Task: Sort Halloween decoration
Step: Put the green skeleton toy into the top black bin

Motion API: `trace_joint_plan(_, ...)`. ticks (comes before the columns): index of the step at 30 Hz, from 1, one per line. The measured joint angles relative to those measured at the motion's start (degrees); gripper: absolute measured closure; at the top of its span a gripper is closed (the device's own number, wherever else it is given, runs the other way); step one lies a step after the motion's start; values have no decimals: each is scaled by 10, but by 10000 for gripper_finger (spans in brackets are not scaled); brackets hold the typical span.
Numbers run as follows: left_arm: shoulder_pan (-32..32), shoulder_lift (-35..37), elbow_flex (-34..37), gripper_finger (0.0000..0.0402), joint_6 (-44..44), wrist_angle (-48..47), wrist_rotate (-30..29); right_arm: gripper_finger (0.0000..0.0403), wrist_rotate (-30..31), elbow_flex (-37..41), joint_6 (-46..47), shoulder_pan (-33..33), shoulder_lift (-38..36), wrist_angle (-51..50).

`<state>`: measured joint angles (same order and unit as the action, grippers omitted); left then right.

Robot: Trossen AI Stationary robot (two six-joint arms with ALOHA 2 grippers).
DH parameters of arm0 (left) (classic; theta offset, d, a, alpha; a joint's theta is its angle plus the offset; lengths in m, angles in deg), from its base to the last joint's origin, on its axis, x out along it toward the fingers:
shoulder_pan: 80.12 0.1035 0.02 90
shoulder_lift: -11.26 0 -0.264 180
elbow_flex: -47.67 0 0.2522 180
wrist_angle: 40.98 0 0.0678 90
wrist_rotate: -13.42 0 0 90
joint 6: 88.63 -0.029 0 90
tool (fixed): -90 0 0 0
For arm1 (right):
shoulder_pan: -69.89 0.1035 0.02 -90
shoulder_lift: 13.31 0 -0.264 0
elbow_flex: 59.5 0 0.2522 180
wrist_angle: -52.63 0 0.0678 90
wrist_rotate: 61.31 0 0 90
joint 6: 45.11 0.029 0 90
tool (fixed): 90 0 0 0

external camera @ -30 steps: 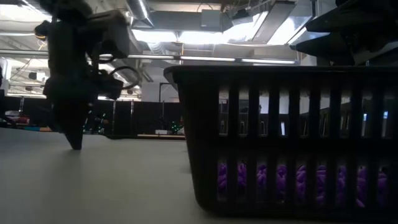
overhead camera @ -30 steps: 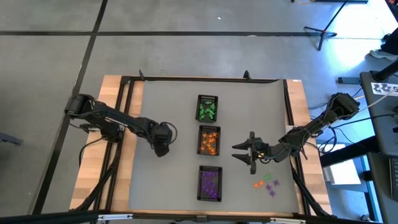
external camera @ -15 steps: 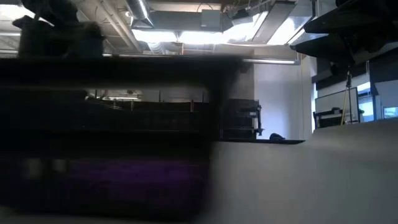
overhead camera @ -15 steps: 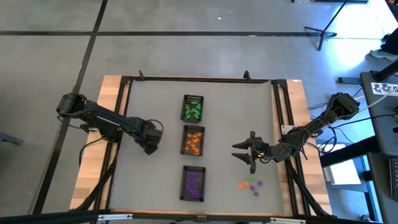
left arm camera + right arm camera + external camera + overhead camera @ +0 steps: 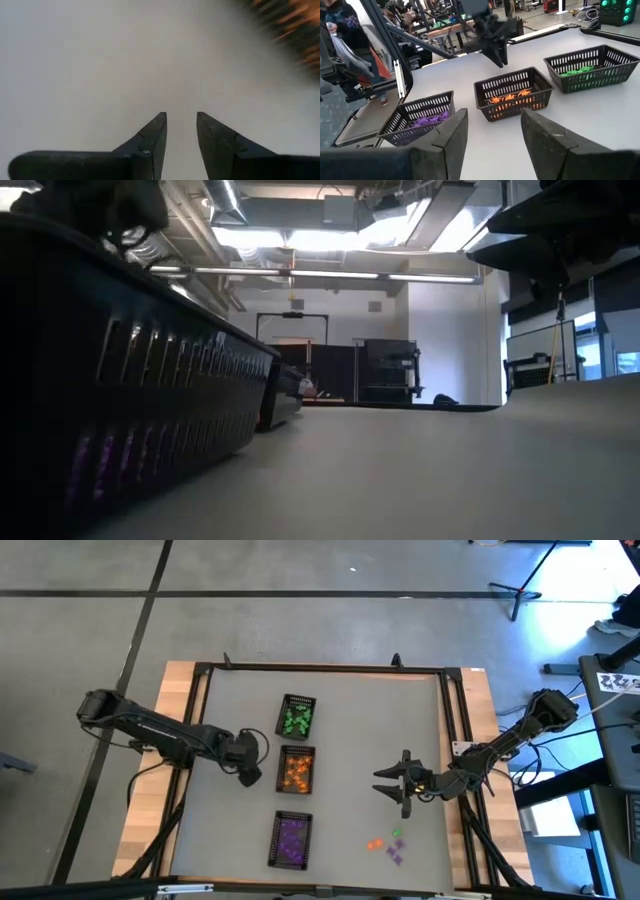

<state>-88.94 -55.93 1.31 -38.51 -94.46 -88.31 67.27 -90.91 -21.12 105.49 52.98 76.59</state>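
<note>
Three black mesh trays stand in a row on the grey mat (image 5: 350,730): green trinkets (image 5: 297,717), orange (image 5: 297,769), purple (image 5: 292,839). A few loose Halloween trinkets (image 5: 386,846) lie on the mat near its front edge, right of the purple tray. My left gripper (image 5: 250,776) points down just left of the orange tray, its fingers (image 5: 181,120) slightly apart with nothing between them. My right gripper (image 5: 390,786) hovers level to the right of the trays, open (image 5: 494,114) and empty, facing them. My left gripper points its fingertips (image 5: 157,122) down at the bare grey mat beside the orange tray (image 5: 295,20). Whether the tips touch the mat, I cannot tell.
The mat sits inside a black frame (image 5: 320,668) on a wooden table, with bare wood (image 5: 470,740) showing at the right. In the low view the purple tray's wall (image 5: 120,400) fills the left. A person (image 5: 350,35) stands beyond the table in the right wrist view.
The grey mat with all three trays and the loose trinkets has slid toward the table's left edge, baring more wood at the right. My left gripper has drawn back leftward with it and risen a little. In the low view the purple tray has swept from right to left.
</note>
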Motion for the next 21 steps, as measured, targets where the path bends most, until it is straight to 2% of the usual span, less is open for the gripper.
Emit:
trace_joint_plan(3, -4, 25, 0, 310, -55, 83, -8, 221, 6, 0, 0, 0, 0, 4)
trace_joint_plan(6, -7, 55, -1, 341, -109, 154, -18, 221, 8, -3, 0, 0, 0, 12)
trace_joint_plan(9, -6, 85, -1, 387, -157, 202, -29, 221, -9, -20, -6, 0, 0, 11)
trace_joint_plan(12, -7, 117, -2, 395, -201, 241, -41, 221, -34, -48, -27, 0, 0, -19)
trace_joint_plan(15, -13, 156, -2, 400, -252, 262, -47, 221, -59, -92, -35, 0, 0, -99)
trace_joint_plan(21, -41, 236, -2, 401, -318, 316, -76, 221, -89, -199, 1, 0, 0, -351)
